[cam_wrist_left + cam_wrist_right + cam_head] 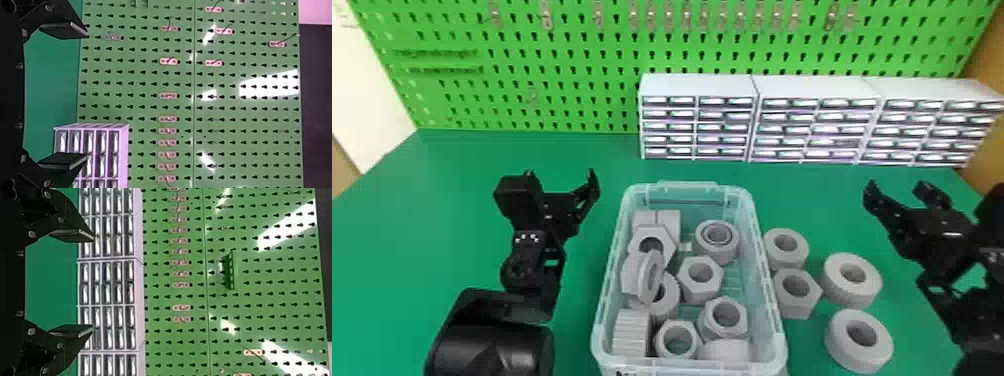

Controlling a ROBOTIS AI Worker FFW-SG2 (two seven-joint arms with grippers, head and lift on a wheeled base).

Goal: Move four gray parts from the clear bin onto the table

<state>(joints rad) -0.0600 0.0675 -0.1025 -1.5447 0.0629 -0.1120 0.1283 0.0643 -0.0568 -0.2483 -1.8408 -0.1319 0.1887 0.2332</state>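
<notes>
Above the green bench, with the left claw at ten o'clock from the clear bin and the right claw at two o'clock, both spread wide. Out on the bench on the bin's three o'clock side, four gray parts: toward two to three o'clock, a round part just beside the wall; at three, a hexagonal nut near that wall, with a thick ring farther out; toward four, a second thick ring, lying flat. Inside the bin, more gray parts: toward eleven o'clock, a large hexagonal nut; toward ten, a flanged part, tilted among its neighbors; toward one, a collared ring; near the middle, an upright nut; toward four to five, another nut; toward six, a smaller nut; at seven, a ribbed cylinder. Beyond the bin, from twelve to two o'clock, a row of white drawer cabinets, with a green pegboard behind. In the wrist views, with fingers well apart, both the left claw and the right claw, toward drawers and pegboard.
</notes>
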